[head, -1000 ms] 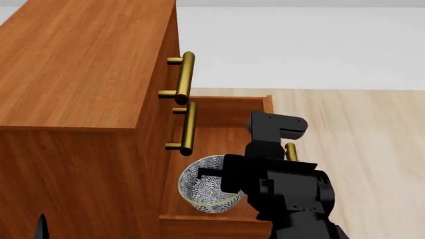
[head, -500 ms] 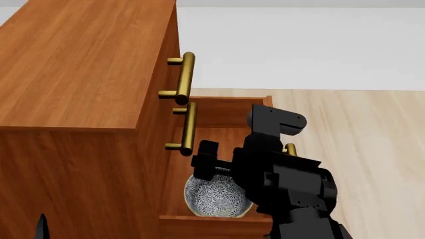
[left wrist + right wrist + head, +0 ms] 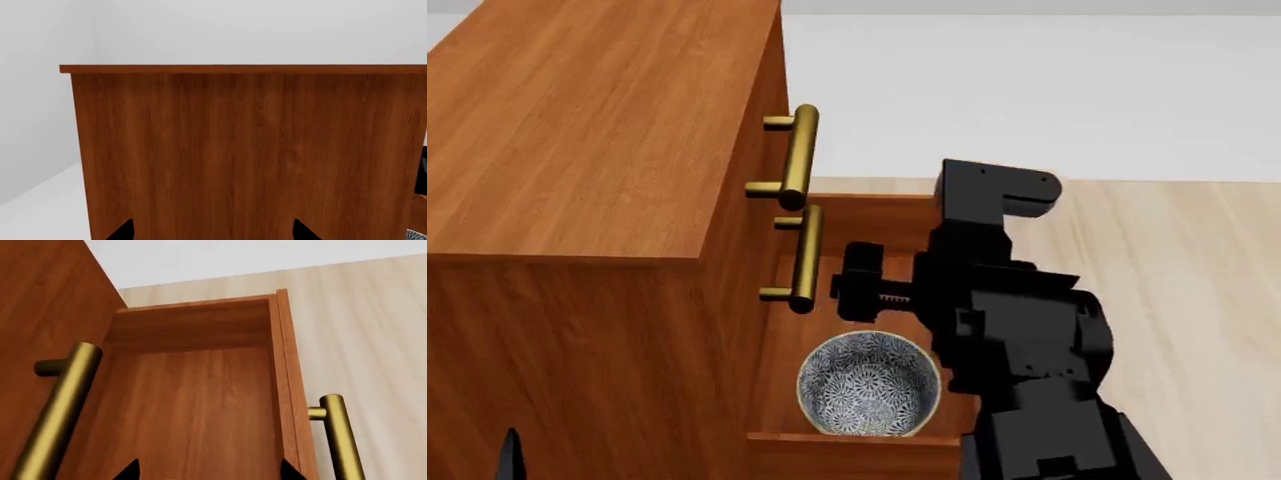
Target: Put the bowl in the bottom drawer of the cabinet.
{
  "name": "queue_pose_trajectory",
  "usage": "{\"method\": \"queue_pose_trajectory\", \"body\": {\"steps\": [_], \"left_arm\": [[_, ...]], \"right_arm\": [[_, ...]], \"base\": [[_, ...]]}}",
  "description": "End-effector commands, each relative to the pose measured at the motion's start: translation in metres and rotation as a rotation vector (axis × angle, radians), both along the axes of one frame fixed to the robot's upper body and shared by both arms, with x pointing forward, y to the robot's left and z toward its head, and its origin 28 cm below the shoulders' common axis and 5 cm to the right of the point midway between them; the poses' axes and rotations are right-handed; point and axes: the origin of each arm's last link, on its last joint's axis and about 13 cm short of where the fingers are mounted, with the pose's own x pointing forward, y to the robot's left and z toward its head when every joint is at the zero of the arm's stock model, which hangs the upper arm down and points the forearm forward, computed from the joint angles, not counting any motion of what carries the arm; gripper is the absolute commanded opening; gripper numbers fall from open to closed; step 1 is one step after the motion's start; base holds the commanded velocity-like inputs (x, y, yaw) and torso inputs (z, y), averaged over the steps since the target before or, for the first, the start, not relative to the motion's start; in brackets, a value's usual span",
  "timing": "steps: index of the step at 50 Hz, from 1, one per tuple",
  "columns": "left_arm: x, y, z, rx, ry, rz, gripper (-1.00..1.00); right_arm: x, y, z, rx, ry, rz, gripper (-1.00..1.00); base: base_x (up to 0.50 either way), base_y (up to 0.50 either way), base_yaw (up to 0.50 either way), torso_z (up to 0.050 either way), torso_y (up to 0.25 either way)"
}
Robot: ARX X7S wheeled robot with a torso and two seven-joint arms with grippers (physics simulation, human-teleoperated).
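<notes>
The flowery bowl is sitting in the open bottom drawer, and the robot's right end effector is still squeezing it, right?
Not quite. The bowl does sit in the open bottom drawer, but the head view shows the right end effector has let go and lifted above it, holding nothing.

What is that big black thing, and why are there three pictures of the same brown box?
The black thing is a robot's right arm. Its head camera looks down at a brown cabinet with brass handles. The bottom drawer is pulled open, and a blue-flowered bowl sits inside it. The robot is not holding anything: its right gripper is above the bowl, open. The other two pictures come from little cameras on the robot's wrists. The right wrist one looks into the drawer. The left wrist one faces the cabinet's plain wooden side, with the left gripper open.
</notes>
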Motion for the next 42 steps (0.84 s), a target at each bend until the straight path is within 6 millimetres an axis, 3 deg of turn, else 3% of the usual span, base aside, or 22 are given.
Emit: {"method": "queue_pose_trajectory", "body": {"steps": [1, 17, 27, 35, 42], "left_arm": [[0.0, -0.001, 0.0, 0.001, -0.001, -0.002, 1.0], [-0.001, -0.001, 0.0, 0.0, 0.001, -0.003, 1.0], [-0.001, -0.002, 0.0, 0.002, 0.006, -0.004, 1.0], [-0.002, -0.003, 0.002, 0.008, 0.002, -0.008, 1.0], [0.0, -0.006, 0.001, 0.01, 0.009, -0.013, 1.0]], "right_arm": [[0.006, -0.004, 0.02, -0.038, -0.057, -0.006, 1.0], [0.012, -0.018, 0.036, -0.07, -0.142, -0.01, 1.0], [0.013, -0.048, 0.045, -0.106, -0.173, -0.06, 1.0], [0.01, -0.071, 0.036, -0.122, -0.179, -0.112, 1.0], [-0.011, -0.089, 0.045, -0.159, -0.226, -0.176, 1.0]], "base": [[0.0, 0.0, 0.0, 0.0, 0.0], [0.0, 0.0, 0.0, 0.0, 0.0], [0.0, 0.0, 0.0, 0.0, 0.0], [0.0, 0.0, 0.0, 0.0, 0.0], [0.0, 0.0, 0.0, 0.0, 0.0]]}}
